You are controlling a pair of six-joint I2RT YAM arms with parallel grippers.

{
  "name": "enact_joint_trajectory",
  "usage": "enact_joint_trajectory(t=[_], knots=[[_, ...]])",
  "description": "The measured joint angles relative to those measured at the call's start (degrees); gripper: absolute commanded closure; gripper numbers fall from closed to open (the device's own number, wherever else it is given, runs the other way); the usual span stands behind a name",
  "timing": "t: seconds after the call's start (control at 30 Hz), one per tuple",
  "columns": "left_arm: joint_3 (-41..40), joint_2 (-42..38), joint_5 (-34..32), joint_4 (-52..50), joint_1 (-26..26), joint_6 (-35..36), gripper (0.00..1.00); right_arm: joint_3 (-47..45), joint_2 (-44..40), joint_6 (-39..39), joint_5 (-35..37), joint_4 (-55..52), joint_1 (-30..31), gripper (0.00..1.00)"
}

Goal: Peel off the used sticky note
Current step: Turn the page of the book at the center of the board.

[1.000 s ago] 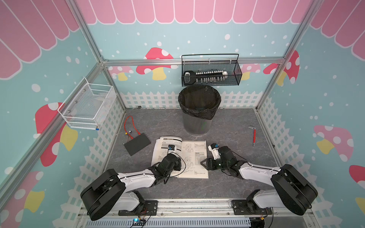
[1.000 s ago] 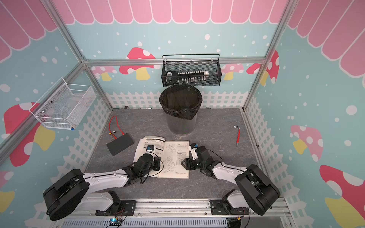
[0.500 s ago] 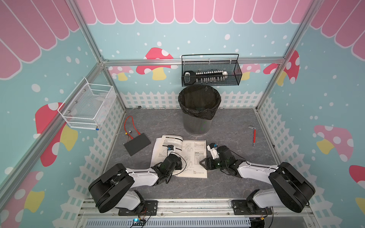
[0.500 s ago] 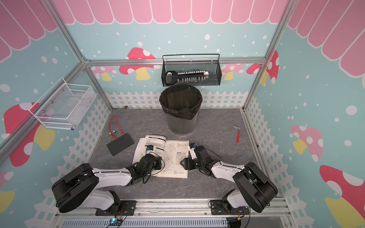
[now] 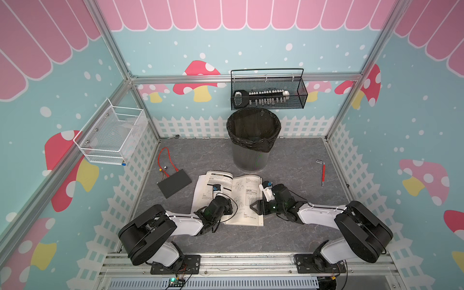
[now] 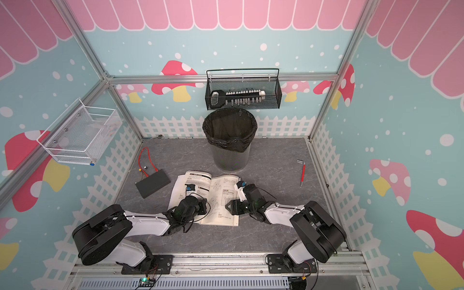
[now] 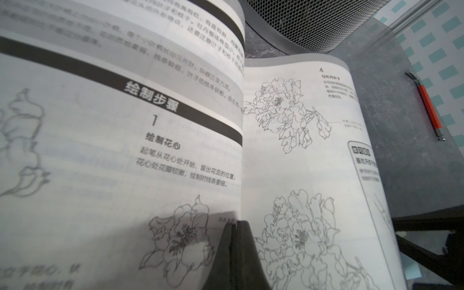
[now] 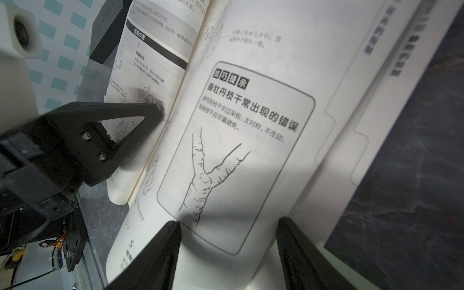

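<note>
Left wrist view looks along the left gripper (image 7: pixel 235 224). Its fingers are pressed together with nothing between them, and their tips rest on the open book (image 7: pixel 125 150) just beside the gutter, on the left page by a flower drawing. Right wrist view shows those tips touching that page. It also shows the right gripper (image 8: pixel 228 223) with its fingers well apart and gripping nothing, above the right page with a framed branch drawing between them; whether they touch the paper I cannot tell. In both top views the book lies open on the grey floor (image 5: pixel 288 241), with the left arm stretched over it from 8 o'clock and the right arm from 4 o'clock. Taken from the book, a black-lined bin (image 5: pixel 248 160) stands at 1 o'clock, a black box (image 5: pixel 174 182) lies near 9 o'clock, and a red-handled tool (image 5: pixel 323 172) lies near 3 o'clock, all apart from the book. The note cannot be made out on either page in any view, so where it sits I cannot tell.
</note>
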Motion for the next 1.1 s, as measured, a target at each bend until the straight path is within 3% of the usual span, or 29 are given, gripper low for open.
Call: enact_joint_trajectory(t=[0.43,0.8,0.93,1.1], knots=[[-0.6,-3.8,0.5,-2.5,0.1,0.3,1.00,10.1,8.7,0.6,-2.3,1.8,4.0,0.32],[4.6,-23.1,-0.6,-24.0,0.1,6.0,1.00,17.3,14.7,0.5,-3.6,2.1,5.8,0.31],[7.3,-32.3,-1.4,-28.3,0.1,7.0,1.00,19.7,16.7,0.5,-4.2,2.1,6.8,0.31],[7.6,-38.1,-2.1,-32.5,0.1,6.9,1.00,22.5,18.2,0.5,-4.7,2.1,7.7,0.31]])
